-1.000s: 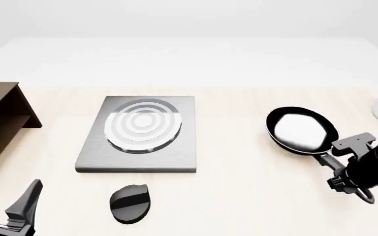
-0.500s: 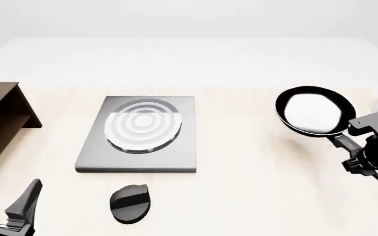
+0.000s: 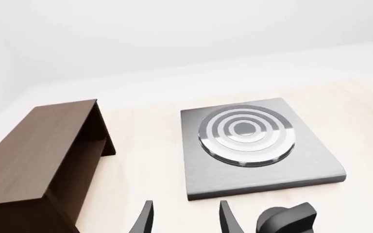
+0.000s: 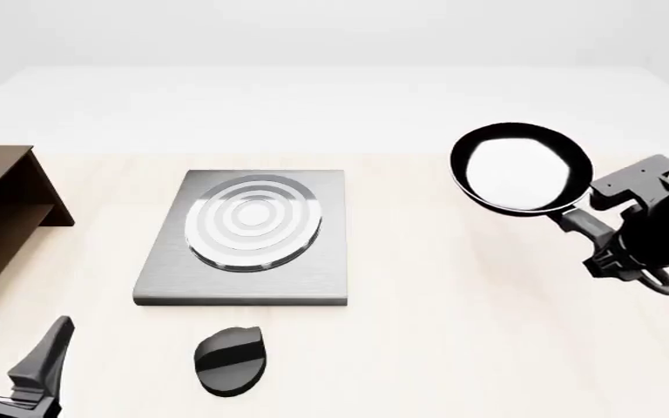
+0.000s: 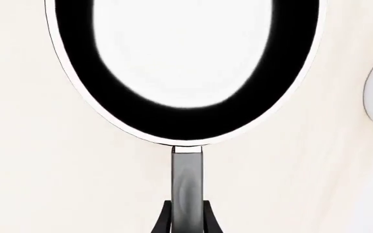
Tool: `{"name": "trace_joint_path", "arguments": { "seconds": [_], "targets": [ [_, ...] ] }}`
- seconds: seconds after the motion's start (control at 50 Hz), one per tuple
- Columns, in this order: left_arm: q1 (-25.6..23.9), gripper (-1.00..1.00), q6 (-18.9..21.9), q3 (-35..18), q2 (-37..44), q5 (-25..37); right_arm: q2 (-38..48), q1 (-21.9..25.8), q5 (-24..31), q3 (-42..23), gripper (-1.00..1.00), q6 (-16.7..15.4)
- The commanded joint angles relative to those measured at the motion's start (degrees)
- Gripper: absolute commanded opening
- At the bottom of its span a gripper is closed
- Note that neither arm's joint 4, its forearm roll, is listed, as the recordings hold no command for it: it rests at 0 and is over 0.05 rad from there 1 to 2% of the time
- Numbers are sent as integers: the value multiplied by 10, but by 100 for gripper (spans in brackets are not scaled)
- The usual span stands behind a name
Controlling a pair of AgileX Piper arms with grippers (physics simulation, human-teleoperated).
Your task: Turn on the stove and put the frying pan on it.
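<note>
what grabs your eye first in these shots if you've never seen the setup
First, the glossy black frying pan at the right of the front view, held by its handle in the right pincer. Next, the grey stove with silver burner rings sits mid-table, its black knob on the near side. The left pincer hangs open near that knob, beside a brown wooden shelf.

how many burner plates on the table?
1. The flat square grey metal stove plate with silver concentric rings lies centre-left on the table, between the brown wooden shelf and the lifted pan. None seems hidden.
</note>
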Motion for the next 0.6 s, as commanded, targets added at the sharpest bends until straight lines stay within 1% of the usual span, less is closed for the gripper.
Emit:
{"name": "trace_joint_path", "arguments": {
  "seconds": [0.02, 0.06, 0.08, 0.16, 0.18, 0.3, 0.32, 0.36, 0.38, 0.5, 0.56, 0.6],
  "targets": [
    [-3, 100, -6, 0, 0, -2, 15, 81, 19, -56, -100, 24],
    [-3, 100, -6, 0, 0, -2, 19, 88, 21, -61, -100, 27],
    [-2, 100, -5, 0, 0, -3, 29, 104, 25, -80, -100, 35],
    [-2, 100, -5, 0, 0, -3, 57, 117, 25, -102, -100, 34],
    [-2, 100, -5, 0, 0, -3, 65, 129, 27, -110, -100, 39],
    [-1, 100, -5, 0, 0, -3, 115, 166, 41, -181, -100, 44],
    [-1, 100, -5, 0, 0, -3, 115, 166, 42, -181, -100, 44],
    [-1, 100, -5, 0, 0, -3, 134, 187, 52, -215, -100, 55],
    [-1, 100, -4, 0, 0, -3, 134, 187, 52, -216, -100, 55],
    [0, 100, -6, 0, 0, -2, 174, 212, 65, -269, -100, 62],
    [0, 100, -6, 0, 0, -1, 188, 230, 71, -286, -100, 65],
    [0, 100, -6, 0, 0, -1, 193, 232, 72, -294, -100, 65]
  ]
}}
